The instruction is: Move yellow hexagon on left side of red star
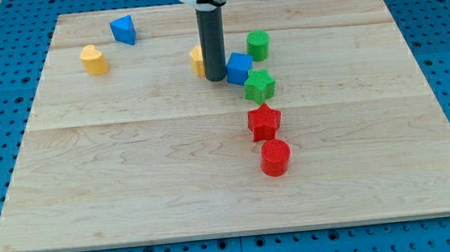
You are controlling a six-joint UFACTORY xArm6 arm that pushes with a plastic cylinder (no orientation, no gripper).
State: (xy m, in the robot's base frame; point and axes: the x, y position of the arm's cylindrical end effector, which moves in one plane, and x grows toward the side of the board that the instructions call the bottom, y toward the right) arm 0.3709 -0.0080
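Rod upright, my tip (216, 79) touching yellow hexagon (196, 60), beside blue cube (239, 67).

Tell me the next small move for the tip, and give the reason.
Probably shift my tip around to the view's top of the yellow hexagon, then push it toward the view's bottom. The hexagon sits partly hidden behind the rod, well above the red star, and the blue cube and green star crowd the direct path.

Pale wooden board (131, 175), eight small blocks, yellow one (196, 59) perhaps hexagonal
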